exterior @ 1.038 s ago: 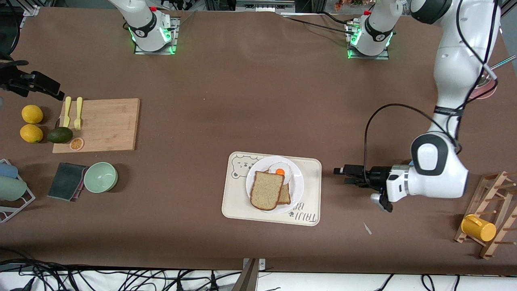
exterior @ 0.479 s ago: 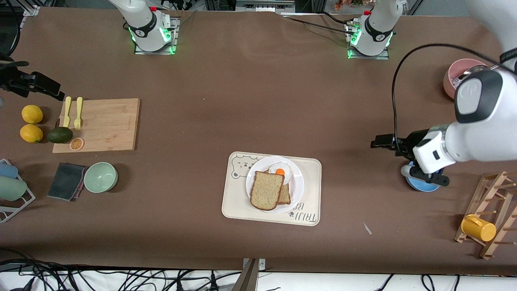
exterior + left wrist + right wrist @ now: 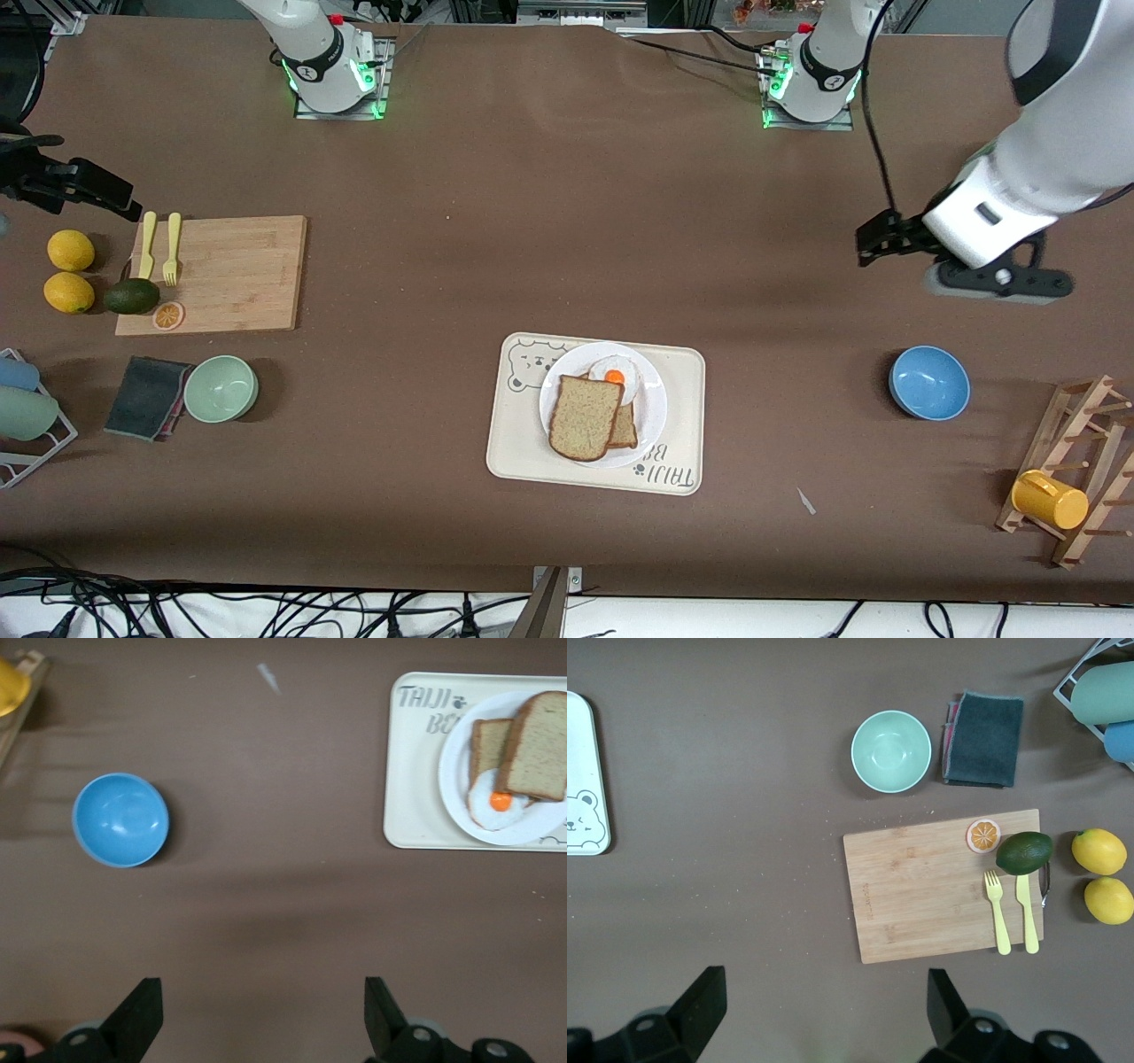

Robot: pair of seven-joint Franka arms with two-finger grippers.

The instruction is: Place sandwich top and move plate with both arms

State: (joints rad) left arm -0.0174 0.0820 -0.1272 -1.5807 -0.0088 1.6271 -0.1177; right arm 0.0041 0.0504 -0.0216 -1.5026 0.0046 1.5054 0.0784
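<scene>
The sandwich top (image 3: 585,416) lies on the white plate (image 3: 654,399), partly over a darker slice (image 3: 627,430) and beside a fried egg (image 3: 613,370). The plate stands on the cream bear-print tray (image 3: 514,443). My left gripper (image 3: 870,242) is open and empty, up over bare table toward the left arm's end. Its wrist view (image 3: 261,1019) shows the sandwich top (image 3: 539,744) and the plate (image 3: 532,828). My right gripper (image 3: 115,199) is open and empty, waiting over the right arm's end of the table; it also shows in its wrist view (image 3: 824,1010).
A blue bowl (image 3: 928,383) sits between the tray and a wooden rack with a yellow mug (image 3: 1050,501). A cutting board (image 3: 213,275) with a fork and knife, lemons (image 3: 71,250), an avocado, a green bowl (image 3: 221,388) and a dark cloth lie toward the right arm's end.
My left gripper has risen and drawn away from the tray toward its own base, uncovering the blue bowl. The right arm, plate and bread have not moved.
</scene>
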